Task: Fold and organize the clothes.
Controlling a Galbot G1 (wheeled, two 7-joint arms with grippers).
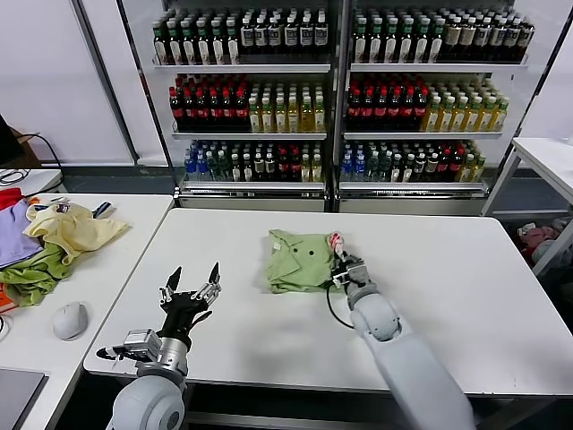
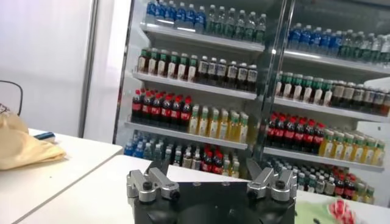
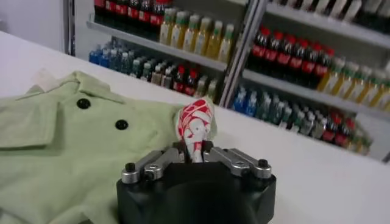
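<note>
The clothes, one light green collared shirt (image 1: 297, 260), lie flat near the middle of the white table (image 1: 448, 296). In the right wrist view the shirt (image 3: 67, 152) shows two dark buttons, and its red-and-white printed patch (image 3: 195, 123) stands up at the right edge. My right gripper (image 1: 344, 269) is at the shirt's right edge, shut on that patch (image 1: 336, 240); the cloth is pinched between its jaws (image 3: 194, 151). My left gripper (image 1: 191, 279) hovers open and empty over the table's front left, well apart from the shirt. The left wrist view shows its fingers (image 2: 207, 169) spread wide.
A side table (image 1: 116, 269) on the left carries a pale yellow garment (image 1: 73, 229), a purple cloth (image 1: 12, 235), a darker green cloth (image 1: 32, 279) and a grey mouse (image 1: 70, 320). Drink coolers (image 1: 336, 98) stand behind the table. Another white table (image 1: 548, 157) is at the far right.
</note>
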